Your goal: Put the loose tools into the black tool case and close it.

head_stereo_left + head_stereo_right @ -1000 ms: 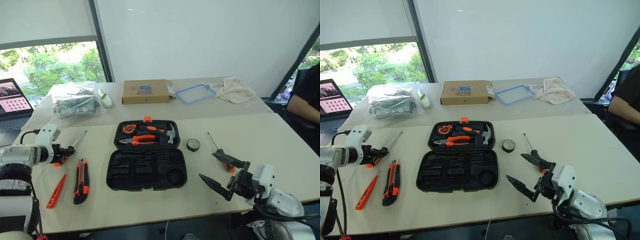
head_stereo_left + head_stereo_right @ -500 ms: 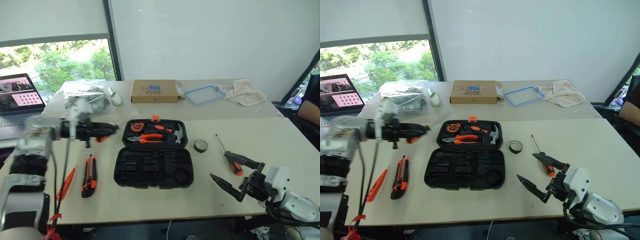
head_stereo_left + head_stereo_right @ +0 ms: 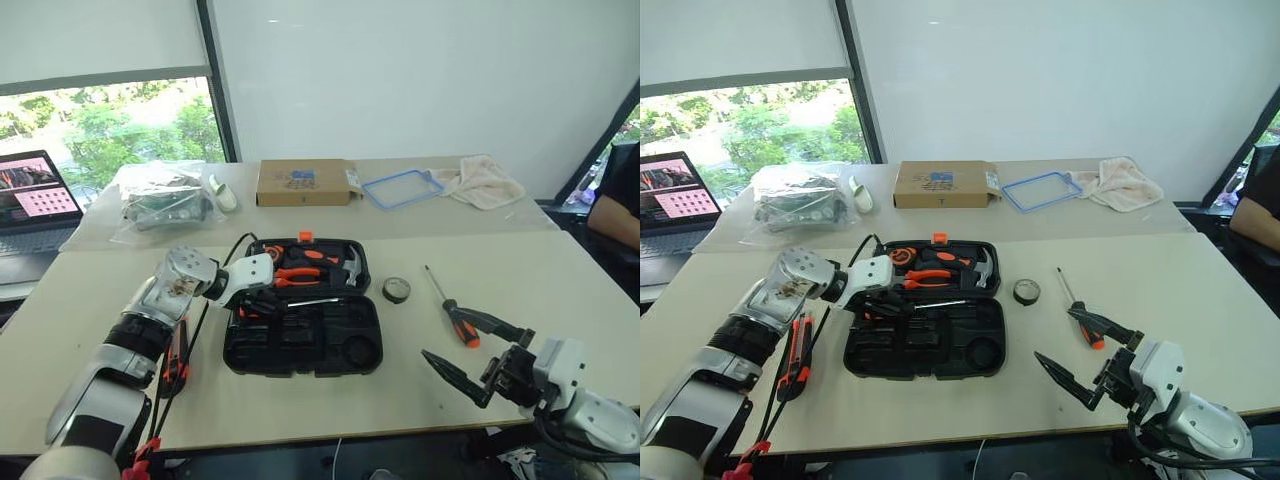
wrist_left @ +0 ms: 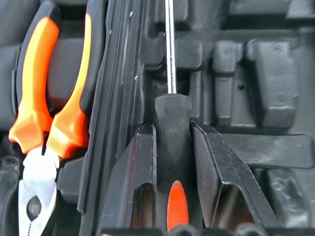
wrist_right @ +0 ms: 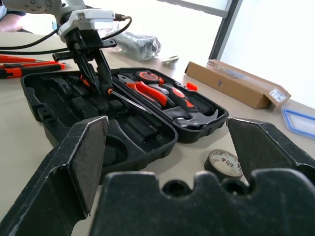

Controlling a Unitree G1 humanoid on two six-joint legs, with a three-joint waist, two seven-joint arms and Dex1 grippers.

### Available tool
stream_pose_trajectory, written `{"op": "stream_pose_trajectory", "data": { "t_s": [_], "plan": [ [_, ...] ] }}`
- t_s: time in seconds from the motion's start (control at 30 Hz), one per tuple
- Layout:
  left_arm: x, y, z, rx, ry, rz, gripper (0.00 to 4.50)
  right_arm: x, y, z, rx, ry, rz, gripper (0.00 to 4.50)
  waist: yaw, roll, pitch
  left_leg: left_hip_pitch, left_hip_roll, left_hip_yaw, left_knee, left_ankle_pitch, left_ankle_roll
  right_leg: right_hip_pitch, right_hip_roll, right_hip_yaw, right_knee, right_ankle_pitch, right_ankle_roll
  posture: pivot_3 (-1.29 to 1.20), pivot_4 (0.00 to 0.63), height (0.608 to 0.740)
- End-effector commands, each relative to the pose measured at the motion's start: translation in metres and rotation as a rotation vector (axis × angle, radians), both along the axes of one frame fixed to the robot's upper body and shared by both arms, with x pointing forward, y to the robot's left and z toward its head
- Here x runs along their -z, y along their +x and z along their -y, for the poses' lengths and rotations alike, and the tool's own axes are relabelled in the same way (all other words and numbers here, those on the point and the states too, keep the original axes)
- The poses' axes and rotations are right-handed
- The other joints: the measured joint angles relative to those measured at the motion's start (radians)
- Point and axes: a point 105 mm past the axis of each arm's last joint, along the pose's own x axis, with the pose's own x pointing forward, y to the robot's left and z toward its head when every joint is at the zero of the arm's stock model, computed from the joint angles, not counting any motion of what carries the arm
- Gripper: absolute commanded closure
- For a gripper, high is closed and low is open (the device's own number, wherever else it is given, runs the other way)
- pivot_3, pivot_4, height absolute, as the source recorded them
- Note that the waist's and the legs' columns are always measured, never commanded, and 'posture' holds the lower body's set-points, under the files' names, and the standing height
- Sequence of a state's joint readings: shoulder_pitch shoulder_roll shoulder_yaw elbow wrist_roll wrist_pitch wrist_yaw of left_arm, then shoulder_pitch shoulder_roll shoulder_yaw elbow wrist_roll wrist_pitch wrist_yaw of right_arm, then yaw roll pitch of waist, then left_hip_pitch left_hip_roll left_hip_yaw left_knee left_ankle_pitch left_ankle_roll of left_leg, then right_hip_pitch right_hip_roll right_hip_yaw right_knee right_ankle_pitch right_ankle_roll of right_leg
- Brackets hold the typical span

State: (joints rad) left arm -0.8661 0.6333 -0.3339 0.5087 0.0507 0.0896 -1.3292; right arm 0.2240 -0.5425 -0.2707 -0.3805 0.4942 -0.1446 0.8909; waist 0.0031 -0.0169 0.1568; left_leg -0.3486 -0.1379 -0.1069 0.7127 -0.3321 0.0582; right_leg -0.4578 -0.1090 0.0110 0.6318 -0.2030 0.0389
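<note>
The black tool case (image 3: pixel 300 335) lies open in the middle of the table. My left gripper (image 4: pixel 172 130) is shut on the black-and-orange handle of a screwdriver (image 4: pixel 170 59). It holds the screwdriver low over the case's recessed tray, close to the hinge, with the shaft (image 3: pixel 315 300) pointing right; whether it touches the tray I cannot tell. A second screwdriver (image 3: pixel 452 315) and a black tape roll (image 3: pixel 396 290) lie right of the case. The utility knife (image 3: pixel 795 350) lies left of it, partly behind my left arm. My right gripper (image 3: pixel 1054 332) hangs open near the table's front right, holding nothing.
Orange pliers (image 3: pixel 290 277) and a hammer (image 3: pixel 345 265) sit in the case's lid half. On the far table are a cardboard box (image 3: pixel 303 182), a blue-rimmed lid (image 3: pixel 403 187), a cloth (image 3: pixel 485 180), a plastic bag (image 3: pixel 160 200) and a laptop (image 3: pixel 30 195). A person (image 3: pixel 615 205) sits at the right edge.
My left gripper has swung right from the table's left side to over the case, rolling as it went, with the screwdriver in it. The right gripper has stayed put.
</note>
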Motion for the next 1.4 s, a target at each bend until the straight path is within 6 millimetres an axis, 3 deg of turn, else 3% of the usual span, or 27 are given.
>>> {"op": "stream_pose_trajectory", "data": {
  "t_s": [0.03, 0.37, 0.43, 0.57, 0.73, 0.83, 0.93, 1.1, 1.13, 1.4],
  "plan": [
    [-0.012, 0.006, 0.009, 0.044, 0.036, 0.098, 3.88, -0.012, -0.006, -0.003, -0.008, 0.0, 0.063, 0.0, 0.006, 0.0, 0.0, 0.0, 0.0, 0.0, 0.0, 0.0, 0.0, 0.0, 0.0, 0.0, 0.0, 0.0, 0.0, 0.0, 0.15, 0.74],
    [-0.011, 0.008, 0.02, 0.109, 0.077, 0.122, 3.88, -0.009, -0.006, -0.009, -0.018, 0.007, 0.049, 0.0, 0.019, 0.0, 0.0, 0.0, -0.001, 0.0, 0.002, 0.0, 0.0, 0.001, -0.001, 0.0, 0.0, 0.001, 0.001, 0.0, 0.15, 0.74],
    [-0.017, 0.009, 0.026, 0.111, 0.032, 0.143, 2.91, -0.008, -0.006, -0.011, -0.023, 0.013, 0.044, 0.0, 0.021, 0.0, 0.0, 0.0, -0.001, 0.0, 0.003, 0.0, 0.0, 0.001, -0.001, 0.0, 0.0, 0.001, 0.001, 0.0, 0.15, 0.74],
    [-0.035, 0.009, 0.033, 0.115, -0.054, 0.197, 1.61, -0.007, -0.007, -0.014, -0.035, 0.018, 0.029, 0.0, 0.027, 0.0, 0.0, -0.002, -0.001, -0.001, 0.005, 0.0, 0.0, 0.001, -0.001, 0.0, 0.0, 0.001, 0.002, 0.0, 0.15, 0.74],
    [-0.055, 0.002, 0.031, 0.121, -0.14, 0.233, 1.61, -0.005, -0.009, -0.015, -0.05, 0.019, 0.007, 0.0, 0.015, 0.0, 0.0, -0.004, -0.001, -0.001, 0.006, 0.0, 0.0, -0.001, -0.001, -0.001, 0.0, 0.001, 0.002, 0.0, 0.15, 0.74],
    [-0.05, 0.002, 0.019, 0.089, -0.147, 0.225, 1.61, -0.004, -0.011, -0.017, -0.054, 0.022, -0.002, 0.0, 0.009, 0.001, 0.0, -0.004, -0.001, -0.001, 0.005, 0.0, 0.0, -0.001, -0.001, -0.001, 0.0, 0.002, 0.002, 0.0, 0.15, 0.74],
    [-0.038, 0.006, 0.011, 0.019, -0.189, 0.173, 2.37, -0.003, -0.011, -0.018, -0.054, 0.025, -0.007, 0.0, 0.005, 0.001, -0.001, -0.003, -0.001, -0.001, 0.005, 0.0, 0.0, -0.001, 0.0, 0.0, 0.0, 0.002, 0.002, 0.0, 0.15, 0.74],
    [-0.021, 0.013, 0.007, -0.066, -0.261, 0.1, 4.27, -0.005, -0.012, -0.017, -0.047, 0.022, -0.009, 0.0, 0.01, 0.001, -0.001, -0.004, -0.001, -0.001, 0.006, 0.0, 0.0, -0.001, 0.0, -0.001, 0.0, 0.002, 0.002, 0.0, 0.15, 0.74],
    [-0.021, 0.011, 0.011, -0.059, -0.297, 0.075, 4.48, -0.005, -0.012, -0.016, -0.045, 0.02, -0.009, 0.0, 0.011, 0.001, -0.001, -0.004, -0.001, -0.001, 0.006, 0.0, 0.001, -0.001, 0.0, -0.001, 0.0, 0.002, 0.002, 0.0, 0.15, 0.74],
    [0.0, 0.011, 0.022, -0.085, -0.307, 0.009, 4.48, -0.008, -0.012, -0.014, -0.038, 0.011, -0.012, 0.0, 0.008, 0.001, -0.001, -0.004, -0.001, -0.001, 0.006, 0.0, 0.001, 0.0, -0.001, -0.001, 0.0, 0.002, 0.002, 0.0, 0.15, 0.74]
  ]
}}
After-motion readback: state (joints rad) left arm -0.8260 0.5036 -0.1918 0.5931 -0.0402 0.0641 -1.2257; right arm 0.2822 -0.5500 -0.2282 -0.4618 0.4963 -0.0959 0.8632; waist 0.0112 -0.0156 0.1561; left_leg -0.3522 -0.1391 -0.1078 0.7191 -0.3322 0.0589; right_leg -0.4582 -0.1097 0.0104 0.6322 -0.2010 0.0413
